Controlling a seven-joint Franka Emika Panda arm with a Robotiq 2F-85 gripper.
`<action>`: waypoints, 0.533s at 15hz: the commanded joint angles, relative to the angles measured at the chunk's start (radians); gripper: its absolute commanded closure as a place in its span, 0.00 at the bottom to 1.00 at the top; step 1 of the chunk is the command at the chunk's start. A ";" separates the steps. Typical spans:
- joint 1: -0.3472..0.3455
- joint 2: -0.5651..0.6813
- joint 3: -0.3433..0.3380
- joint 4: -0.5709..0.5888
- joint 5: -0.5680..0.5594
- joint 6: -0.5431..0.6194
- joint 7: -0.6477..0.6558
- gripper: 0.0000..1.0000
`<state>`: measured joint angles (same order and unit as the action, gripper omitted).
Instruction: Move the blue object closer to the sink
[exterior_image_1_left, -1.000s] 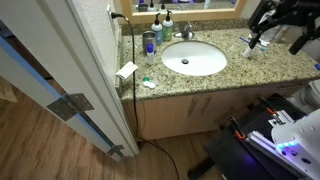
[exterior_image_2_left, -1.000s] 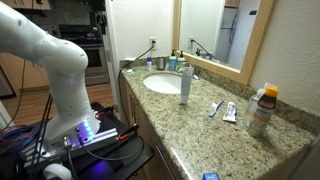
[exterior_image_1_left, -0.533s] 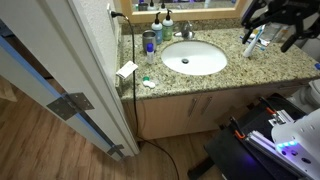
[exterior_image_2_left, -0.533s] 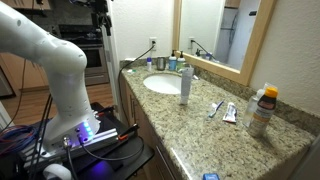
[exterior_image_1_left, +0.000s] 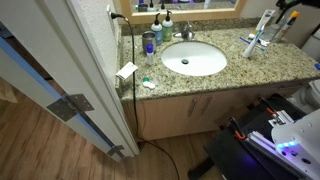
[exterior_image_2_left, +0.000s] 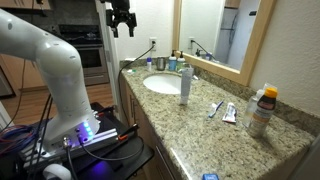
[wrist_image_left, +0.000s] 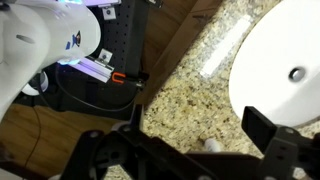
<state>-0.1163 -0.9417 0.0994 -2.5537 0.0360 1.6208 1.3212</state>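
Observation:
The blue object (exterior_image_2_left: 214, 108), a slim white and light-blue stick, lies flat on the granite counter beside a white tube (exterior_image_2_left: 230, 113). The sink (exterior_image_2_left: 163, 83) is a round white basin with a chrome faucet; it also shows in an exterior view (exterior_image_1_left: 195, 58) and at the right of the wrist view (wrist_image_left: 285, 60). My gripper (exterior_image_2_left: 121, 18) hangs high above the counter, open and empty. It is at the top right corner in an exterior view (exterior_image_1_left: 287, 12). In the wrist view my jaws (wrist_image_left: 180, 148) are wide apart over bare granite, with a small white tip between them.
A tall bottle (exterior_image_2_left: 185, 82) stands between the basin and the blue object. An orange-capped bottle (exterior_image_2_left: 262, 110) stands at the near end. A silver metal cup (exterior_image_1_left: 149, 42) and small bottles are beside the faucet. A white card (exterior_image_1_left: 127, 70) lies on the counter's corner.
My gripper has moved sideways, staying high above the counter. It now shows at the top of the exterior view.

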 joint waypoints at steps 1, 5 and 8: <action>-0.042 -0.018 -0.012 0.003 0.010 -0.011 -0.033 0.00; -0.055 0.015 0.049 -0.012 -0.006 0.031 0.018 0.00; -0.153 0.073 -0.041 -0.062 -0.076 0.129 0.065 0.00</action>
<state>-0.1636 -0.9373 0.1173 -2.5682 0.0164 1.6519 1.3748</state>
